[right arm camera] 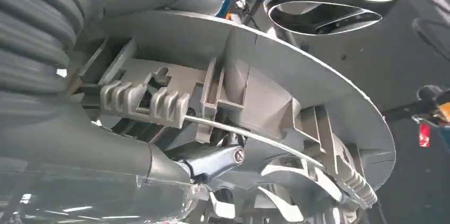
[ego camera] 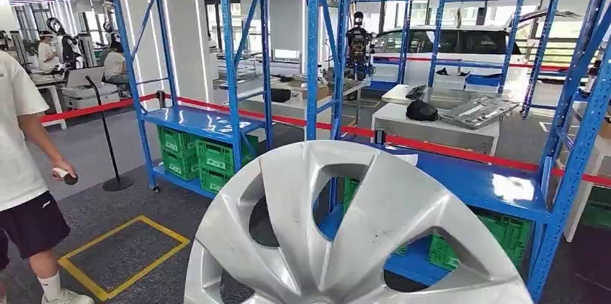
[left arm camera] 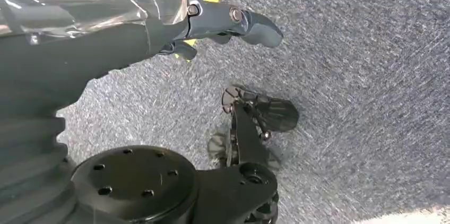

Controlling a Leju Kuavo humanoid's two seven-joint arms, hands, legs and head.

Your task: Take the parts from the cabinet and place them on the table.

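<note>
A large silver wheel cover [ego camera: 360, 232] fills the lower middle of the head view, held up close in front of me, face toward me. In the right wrist view my right hand [right arm camera: 122, 149] grips the ribbed back of the wheel cover [right arm camera: 276, 91], its thumb [right arm camera: 215, 161] pressed under the rim's wire ring. My left hand [left arm camera: 175, 27] hangs over the grey carpet and holds nothing, its thumb [left arm camera: 249, 22] stretched out. The blue cabinet shelf [ego camera: 483, 181] stands just behind the cover. Farther back is a grey table [ego camera: 439, 127] with dark parts on it.
A person [ego camera: 21, 167] in a white shirt stands at the left, holding a small dark object. Blue racks [ego camera: 230, 66] with green crates [ego camera: 209, 156] stand ahead. A yellow floor square [ego camera: 119, 257] and a black stand [ego camera: 108, 138] lie to the left. Red barrier tape [ego camera: 94, 108] runs behind.
</note>
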